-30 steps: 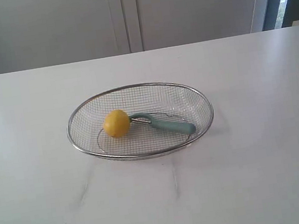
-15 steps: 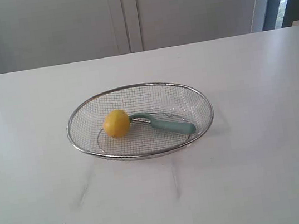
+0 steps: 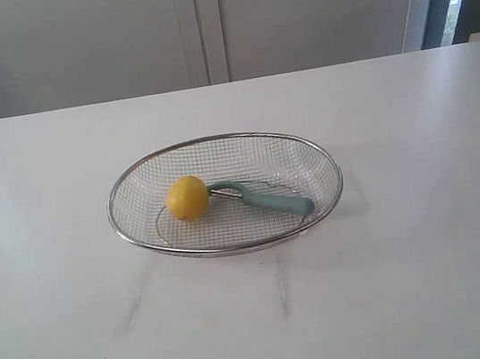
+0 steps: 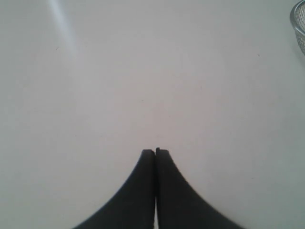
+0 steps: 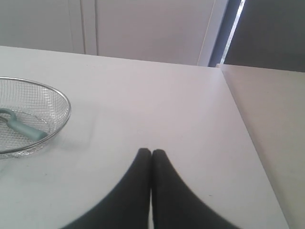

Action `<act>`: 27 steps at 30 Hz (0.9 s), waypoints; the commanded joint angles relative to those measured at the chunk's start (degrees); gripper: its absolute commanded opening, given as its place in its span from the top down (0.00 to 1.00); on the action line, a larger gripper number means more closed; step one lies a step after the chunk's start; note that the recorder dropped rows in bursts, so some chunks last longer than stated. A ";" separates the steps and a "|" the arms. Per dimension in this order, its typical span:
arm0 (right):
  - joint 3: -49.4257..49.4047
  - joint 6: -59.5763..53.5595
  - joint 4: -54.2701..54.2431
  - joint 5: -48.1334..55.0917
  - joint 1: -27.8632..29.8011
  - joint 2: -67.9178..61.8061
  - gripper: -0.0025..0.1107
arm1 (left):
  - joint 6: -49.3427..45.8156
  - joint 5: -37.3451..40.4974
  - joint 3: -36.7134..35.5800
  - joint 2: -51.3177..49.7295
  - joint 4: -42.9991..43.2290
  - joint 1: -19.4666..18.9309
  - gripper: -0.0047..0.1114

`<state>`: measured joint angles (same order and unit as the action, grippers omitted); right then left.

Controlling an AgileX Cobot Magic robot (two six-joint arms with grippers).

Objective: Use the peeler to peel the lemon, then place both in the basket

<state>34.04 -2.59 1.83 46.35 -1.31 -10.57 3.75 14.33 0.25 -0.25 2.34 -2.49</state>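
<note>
The white table (image 3: 418, 279) spread wide, and near its middle sat the basket (image 3: 216, 137), a shallow oval of wire mesh with a shiny rim. Neither arm showed in the exterior view. The left gripper (image 4: 156, 151) hung over bare tabletop, its jaws pressed together on nothing, with just a sliver of the basket rim at the frame's corner. The right gripper (image 5: 151, 151) was likewise closed tight and empty, well apart from the basket. Inside the basket the peeler (image 3: 270, 198) lay flat on the mesh, handle toward the right rim, curved head touching the lemon (image 3: 188, 197), which rested left of centre.
</note>
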 commanded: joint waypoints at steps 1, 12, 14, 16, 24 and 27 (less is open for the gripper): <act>-3.19 0.01 0.24 -0.54 0.31 2.65 0.98 | -0.13 -0.18 -0.25 0.25 -0.35 -0.18 0.96; -12.06 0.01 0.16 -11.14 0.31 10.57 0.98 | -0.13 -0.18 -0.25 0.25 -0.35 -0.18 0.96; -13.53 0.01 0.16 -13.14 0.31 10.57 0.98 | -0.13 -0.18 -0.25 0.25 -0.35 -0.18 0.96; -15.12 0.01 0.16 -14.82 0.31 10.57 0.98 | -0.13 -0.18 -0.25 0.25 -0.35 -0.18 0.96; -20.43 0.01 0.29 -16.89 0.31 10.57 0.98 | -0.13 -0.18 -0.25 0.25 -0.35 -0.18 0.96; -22.13 0.01 0.31 -16.89 0.31 10.57 0.98 | -0.13 -0.18 -0.25 0.25 -0.35 -0.18 0.96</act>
<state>13.20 -2.59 1.83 30.69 -1.27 -0.33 3.75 14.33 0.25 -0.25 2.34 -2.56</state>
